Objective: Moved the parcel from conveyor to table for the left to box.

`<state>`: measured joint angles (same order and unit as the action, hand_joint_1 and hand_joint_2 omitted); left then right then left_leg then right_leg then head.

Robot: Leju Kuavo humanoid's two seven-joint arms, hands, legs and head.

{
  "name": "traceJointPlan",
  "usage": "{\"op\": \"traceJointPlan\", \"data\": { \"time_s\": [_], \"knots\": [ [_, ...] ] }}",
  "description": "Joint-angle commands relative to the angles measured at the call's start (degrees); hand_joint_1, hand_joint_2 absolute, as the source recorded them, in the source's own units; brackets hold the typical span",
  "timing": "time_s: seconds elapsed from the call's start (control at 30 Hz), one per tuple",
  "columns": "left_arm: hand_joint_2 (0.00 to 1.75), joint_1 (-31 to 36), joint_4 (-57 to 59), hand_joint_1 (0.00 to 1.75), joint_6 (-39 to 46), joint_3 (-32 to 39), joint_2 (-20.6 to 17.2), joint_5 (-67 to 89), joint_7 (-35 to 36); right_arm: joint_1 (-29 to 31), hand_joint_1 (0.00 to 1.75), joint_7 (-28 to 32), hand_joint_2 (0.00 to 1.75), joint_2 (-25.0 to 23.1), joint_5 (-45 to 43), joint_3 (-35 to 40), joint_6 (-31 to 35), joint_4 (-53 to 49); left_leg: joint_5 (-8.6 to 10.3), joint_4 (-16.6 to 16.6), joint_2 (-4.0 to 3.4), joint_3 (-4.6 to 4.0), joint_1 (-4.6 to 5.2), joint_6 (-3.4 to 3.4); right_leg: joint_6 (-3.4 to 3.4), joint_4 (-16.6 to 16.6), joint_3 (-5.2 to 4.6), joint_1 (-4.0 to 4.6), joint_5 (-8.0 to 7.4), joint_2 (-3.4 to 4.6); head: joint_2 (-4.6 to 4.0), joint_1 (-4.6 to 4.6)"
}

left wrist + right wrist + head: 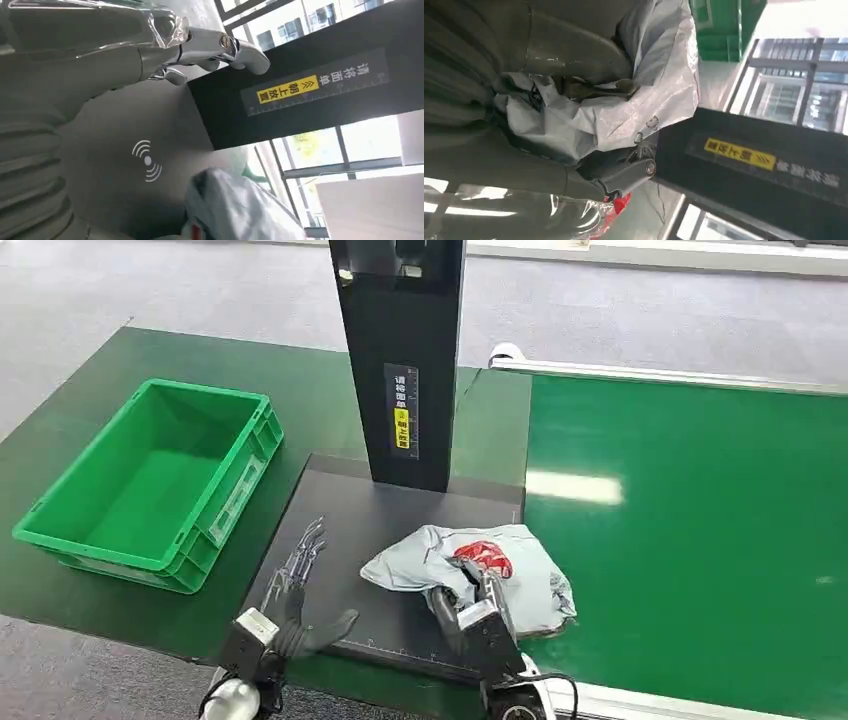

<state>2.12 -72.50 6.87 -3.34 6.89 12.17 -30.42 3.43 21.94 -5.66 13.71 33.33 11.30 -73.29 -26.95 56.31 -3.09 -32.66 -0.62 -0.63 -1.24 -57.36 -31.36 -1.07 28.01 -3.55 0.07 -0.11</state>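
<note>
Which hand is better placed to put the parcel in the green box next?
Left, probably. The left hand lies open on the black platform, between the parcel and green box. The right hand grips the parcel, farther from the box.

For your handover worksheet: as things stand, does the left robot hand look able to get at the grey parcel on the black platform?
Probably yes. The left robot hand lies open beside the parcel with bare black platform between them, though the right robot hand grips the parcel.

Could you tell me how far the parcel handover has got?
Done: the grey parcel lies on the black scanner platform, mostly off the conveyor belt. In hand: the right robot hand grips it. Left: the open left robot hand must put it in the empty green crate.
</note>
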Motion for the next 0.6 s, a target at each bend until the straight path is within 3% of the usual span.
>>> {"op": "traceJointPlan", "data": {
  "time_s": [0.03,0.33,0.6],
  "knots": [
    [1.75,0.5,0.9,0.0,-0.8,0.5,-0.2,0.3,0.8,4.6,1.75,0.0,1.75,-3.2,-1.6,0.4,-2.2,12.7,0.05,-0.1,0.15,0.07,-0.08,0.03,0.12,0.1,0.04,0.07,-0.1,0.38,0.0,0.02],
    [1.75,1.3,1.1,0.0,-1.9,0.0,0.0,0.3,1.8,6.7,1.75,-0.2,1.75,-4.0,-2.5,0.3,-3.8,16.7,0.05,0.0,0.16,0.04,-0.07,0.02,0.08,0.1,0.03,0.06,-0.06,0.25,0.0,0.02],
    [1.75,3.5,4.0,0.0,-3.1,-1.4,0.9,0.5,2.2,11.4,1.75,0.0,1.75,-7.3,-4.1,0.6,-6.7,27.6,0.06,-0.1,0.14,0.08,-0.05,0.01,0.08,0.1,0.04,0.03,-0.06,0.24,0.0,0.0]
  ]
}}
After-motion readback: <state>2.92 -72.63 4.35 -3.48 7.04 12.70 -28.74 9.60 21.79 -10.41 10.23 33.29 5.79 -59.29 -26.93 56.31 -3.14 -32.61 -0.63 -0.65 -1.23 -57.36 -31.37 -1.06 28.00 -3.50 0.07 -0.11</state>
